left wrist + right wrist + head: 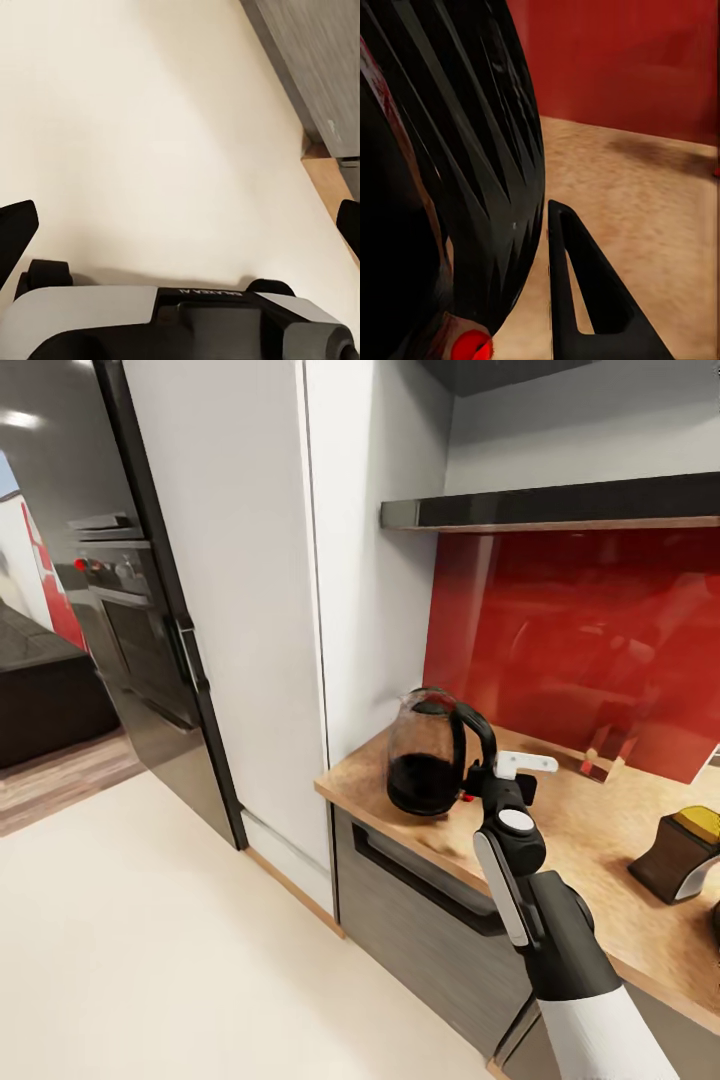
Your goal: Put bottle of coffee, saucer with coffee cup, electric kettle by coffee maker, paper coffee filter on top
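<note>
Head view: electric kettle (428,752) stands near the bench (590,840) corner, by the tall white cabinet (260,610). Right end effector (497,780) is at its black handle; whether it grips, cannot tell. Risk: an off-centre pinch tips the kettle toward the edge.

Left wrist view: left end effector (180,225) is spread wide, empty, over pale floor (150,135).

Right wrist view: one finger (585,292) sits just beside the handle; red switch (471,345) close, could get knocked.

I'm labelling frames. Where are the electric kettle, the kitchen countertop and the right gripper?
electric kettle (425,752): head view, smoky glass body.
kitchen countertop (590,840): head view, bare wood surface.
right gripper (478,780): head view, at the kettle's black handle.
</note>
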